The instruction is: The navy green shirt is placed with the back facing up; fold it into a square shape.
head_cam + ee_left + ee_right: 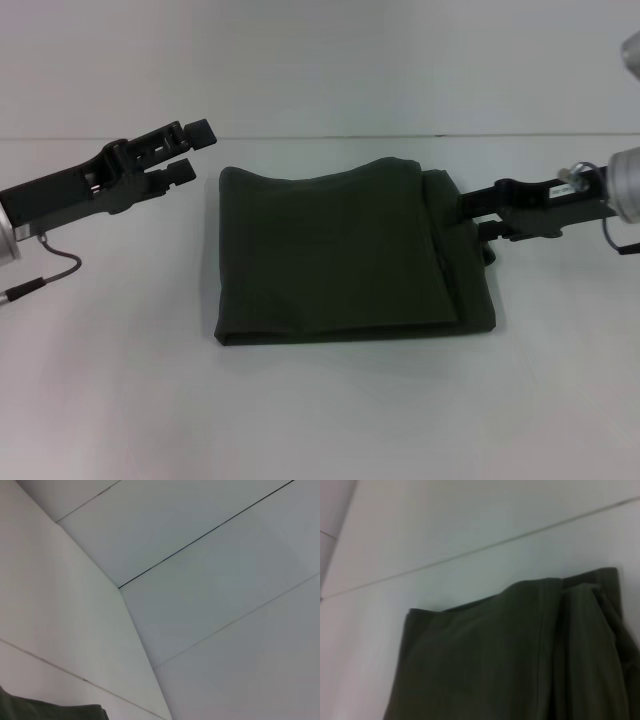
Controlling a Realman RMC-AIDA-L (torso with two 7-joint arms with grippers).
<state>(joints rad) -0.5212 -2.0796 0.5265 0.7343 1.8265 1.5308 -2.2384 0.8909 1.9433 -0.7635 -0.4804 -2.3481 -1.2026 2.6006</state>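
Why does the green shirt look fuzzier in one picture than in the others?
Right wrist view: the navy green shirt fills the lower right of the frame up close, edges soft and out of focus. Head view: farther off, its outline is crisper, with only faint shadows. Left wrist view: only a dark corner shows.

Left pincer [188, 150] hangs raised with fingers parted; right pincer [478, 222] reaches inward low, its fingers parted too

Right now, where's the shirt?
In the head view the navy green shirt lies folded mid-table between the grippers: left gripper open just off its far left corner, right gripper at its right edge.
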